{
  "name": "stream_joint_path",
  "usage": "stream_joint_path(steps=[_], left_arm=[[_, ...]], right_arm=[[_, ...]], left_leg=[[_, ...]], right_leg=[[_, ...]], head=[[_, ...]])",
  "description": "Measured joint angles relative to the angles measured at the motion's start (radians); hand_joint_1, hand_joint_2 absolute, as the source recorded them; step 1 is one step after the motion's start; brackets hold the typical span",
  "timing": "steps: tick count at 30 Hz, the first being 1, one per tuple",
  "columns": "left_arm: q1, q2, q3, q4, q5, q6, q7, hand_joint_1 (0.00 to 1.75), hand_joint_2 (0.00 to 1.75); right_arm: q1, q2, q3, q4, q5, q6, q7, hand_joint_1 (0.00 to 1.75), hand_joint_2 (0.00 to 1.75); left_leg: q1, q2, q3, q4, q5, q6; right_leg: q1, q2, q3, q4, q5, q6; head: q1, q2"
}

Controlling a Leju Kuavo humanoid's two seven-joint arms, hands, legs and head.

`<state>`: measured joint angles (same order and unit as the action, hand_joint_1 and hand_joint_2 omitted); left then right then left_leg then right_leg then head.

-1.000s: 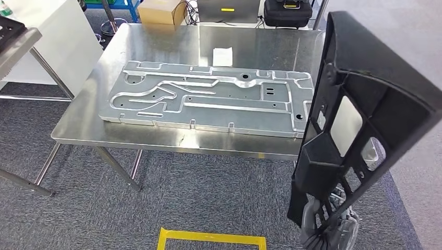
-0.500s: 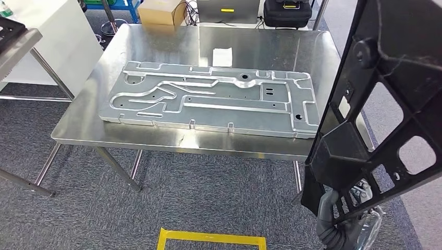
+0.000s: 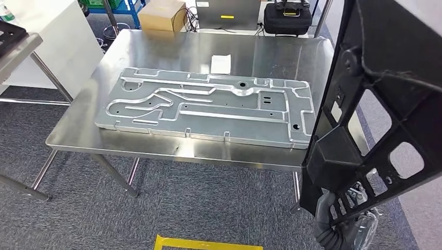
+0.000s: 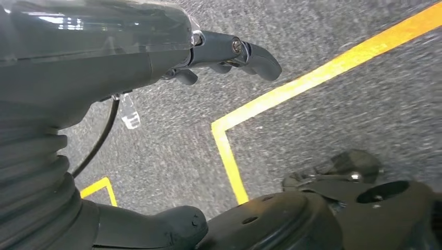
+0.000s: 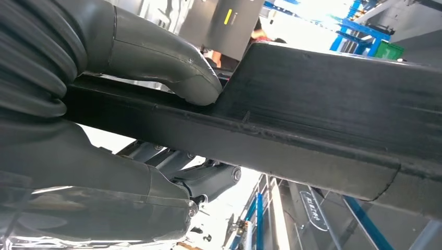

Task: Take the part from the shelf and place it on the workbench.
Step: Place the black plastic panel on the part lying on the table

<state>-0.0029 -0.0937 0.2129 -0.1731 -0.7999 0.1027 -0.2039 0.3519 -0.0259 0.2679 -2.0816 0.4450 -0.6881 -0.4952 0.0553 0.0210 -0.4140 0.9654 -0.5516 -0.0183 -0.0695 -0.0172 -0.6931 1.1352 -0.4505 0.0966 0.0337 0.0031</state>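
The part [image 3: 333,159] is a large black plastic frame with ribs and openings. It stands nearly upright at the right of the head view, in front of the workbench's right end. My right hand [image 3: 333,229] grips its lower edge from below. In the right wrist view the thumb [image 5: 193,78] presses on the part's [image 5: 323,104] rim, with the other fingers wrapped under it. The steel workbench [image 3: 172,49] stands ahead. My left hand [image 4: 104,62] hangs over the carpet, fingers apart, holding nothing.
A big ribbed aluminium plate [image 3: 208,107] covers most of the workbench, with a white slip [image 3: 220,63] behind it. A cardboard box [image 3: 162,14] and a black case [image 3: 287,16] sit beyond the bench. Yellow floor tape [image 3: 208,244] lies below. A shelf corner [image 3: 10,34] is at far left.
The part has risen and swung right, off the plate's right end, over the last second. The whole picture has since shifted slightly, so the camera moved.
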Motion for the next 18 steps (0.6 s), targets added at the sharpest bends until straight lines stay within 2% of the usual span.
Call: stream_joint_path(steps=[1,2,3,4,5,6,7,8,9,10,11,12,13,14,15,16,17,18], left_arm=[[0.0,0.003,0.0,0.0,0.0,0.0,0.0,0.0,1.75],[-0.001,0.007,0.001,0.0,0.0,0.001,0.0,0.0,1.75],[-0.002,0.009,0.001,0.0,0.0,0.001,0.0,0.0,1.75],[-0.003,0.009,0.001,0.0,-0.001,0.001,0.0,0.0,1.75],[-0.005,0.009,0.001,0.0,-0.001,0.001,0.0,0.0,1.75],[-0.005,0.01,0.001,0.0,-0.003,0.001,0.0,0.0,1.75],[-0.007,0.01,0.002,0.0,-0.004,0.001,0.0,0.0,1.75],[-0.008,0.01,0.002,0.0,-0.006,0.001,0.0,0.0,1.75],[-0.008,0.01,0.002,0.0,-0.007,0.0,0.0,0.0,1.75],[-0.007,0.01,0.002,0.0,-0.007,-0.001,0.001,0.0,1.75],[-0.004,0.009,0.002,0.0,-0.008,-0.001,0.001,0.0,1.75],[-0.002,0.008,0.002,0.0,-0.008,-0.002,0.002,0.0,1.75],[0.002,0.006,0.002,0.0,-0.008,-0.002,0.002,0.0,1.75],[0.005,0.005,0.002,0.0,-0.009,-0.003,0.002,0.0,1.75],[0.009,0.004,0.002,0.0,-0.009,-0.003,0.003,0.0,1.75],[0.012,0.003,0.003,0.0,-0.01,-0.003,0.003,0.0,1.75],[0.015,0.003,0.004,0.0,-0.01,-0.002,0.004,0.0,1.75],[0.016,0.003,0.005,0.0,-0.01,-0.001,0.004,0.0,1.75]], right_arm=[[-0.001,0.0,0.001,0.002,0.0,0.0,0.0,1.75,1.75],[0.0,0.0,0.002,0.003,0.001,-0.001,0.0,1.75,1.75],[0.001,-0.001,0.003,0.005,0.001,-0.002,0.001,1.75,1.75],[0.003,-0.001,0.004,0.006,0.001,-0.002,0.001,1.75,1.75],[0.005,-0.001,0.004,0.006,0.001,-0.003,0.002,1.75,1.75],[0.007,-0.002,0.004,0.006,0.001,-0.004,0.002,1.75,1.75],[0.007,-0.001,0.005,0.006,0.002,-0.005,0.002,1.75,1.75],[0.006,-0.001,0.006,0.006,0.003,-0.005,0.003,1.75,1.75],[0.006,-0.001,0.007,0.006,0.004,-0.006,0.004,1.75,1.75],[0.006,-0.001,0.007,0.006,0.005,-0.006,0.005,1.75,1.75],[0.005,-0.001,0.008,0.007,0.007,-0.006,0.007,1.75,1.75],[0.005,-0.001,0.009,0.008,0.008,-0.006,0.008,1.75,1.75],[0.005,-0.001,0.01,0.008,0.01,-0.006,0.009,1.75,1.75],[0.005,-0.001,0.01,0.008,0.011,-0.006,0.01,1.75,1.75],[0.006,-0.001,0.011,0.009,0.012,-0.006,0.01,1.75,1.75],[0.006,-0.001,0.011,0.01,0.014,-0.006,0.011,1.75,1.75],[0.006,-0.001,0.012,0.013,0.015,-0.006,0.013,1.75,1.75],[0.007,-0.002,0.012,0.015,0.016,-0.007,0.016,1.75,1.75]], left_leg=[[0.005,0.001,0.013,0.0,-0.013,-0.015],[0.005,0.002,0.024,-0.005,-0.025,-0.028],[0.005,0.004,0.037,-0.01,-0.029,-0.041],[0.006,0.004,0.044,-0.009,-0.022,-0.052],[0.008,0.004,0.041,0.009,-0.005,-0.061],[0.011,0.001,0.023,0.057,0.021,-0.065],[0.011,-0.003,-0.019,0.126,0.043,-0.064],[0.009,-0.007,-0.072,0.204,0.049,-0.059],[0.003,-0.01,-0.127,0.274,0.033,-0.052],[-0.006,-0.011,-0.179,0.322,-0.008,-0.043],[-0.016,-0.012,-0.222,0.344,-0.064,-0.033],[-0.025,-0.012,-0.254,0.343,-0.114,-0.022],[-0.035,-0.014,-0.28,0.319,-0.145,-0.007],[-0.045,-0.016,-0.299,0.279,-0.136,0.012],[-0.056,-0.021,-0.311,0.223,-0.069,0.034],[-0.072,-0.029,-0.319,0.157,0.04,0.055],[-0.083,-0.036,-0.318,0.112,0.14,0.07],[-0.094,-0.041,-0.313,0.084,0.214,0.078]], right_leg=[[-0.006,-0.008,0.018,-0.051,0.023,0.0],[-0.006,-0.014,0.025,-0.078,0.038,-0.009],[-0.005,-0.015,0.027,-0.086,0.038,-0.024],[-0.001,-0.009,0.029,-0.082,0.022,-0.046],[0.0,-0.002,0.038,-0.083,0.015,-0.059],[0.001,0.002,0.052,-0.086,0.005,-0.071],[0.004,0.005,0.072,-0.092,-0.006,-0.082],[0.01,0.007,0.095,-0.099,-0.018,-0.091],[0.017,0.008,0.118,-0.108,-0.03,-0.099],[0.026,0.012,0.144,-0.118,-0.043,-0.105],[0.035,0.016,0.171,-0.128,-0.057,-0.112],[0.045,0.021,0.199,-0.137,-0.071,-0.117],[0.055,0.027,0.229,-0.145,-0.086,-0.121],[0.066,0.032,0.257,-0.153,-0.102,-0.126],[0.072,0.036,0.282,-0.159,-0.119,-0.129],[0.079,0.042,0.306,-0.162,-0.137,-0.13],[0.082,0.048,0.324,-0.162,-0.155,-0.127],[0.081,0.055,0.34,-0.162,-0.173,-0.122]], head=[[0.005,0.0],[0.007,0.0],[0.009,0.0],[0.006,0.0],[0.0,0.0],[-0.004,0.0],[-0.01,0.0],[-0.015,0.0],[-0.019,0.0],[-0.021,0.0],[-0.021,0.0],[-0.022,0.0],[-0.023,0.0],[-0.024,0.0],[-0.024,0.0],[-0.021,0.0],[-0.017,0.0],[-0.012,0.0]])
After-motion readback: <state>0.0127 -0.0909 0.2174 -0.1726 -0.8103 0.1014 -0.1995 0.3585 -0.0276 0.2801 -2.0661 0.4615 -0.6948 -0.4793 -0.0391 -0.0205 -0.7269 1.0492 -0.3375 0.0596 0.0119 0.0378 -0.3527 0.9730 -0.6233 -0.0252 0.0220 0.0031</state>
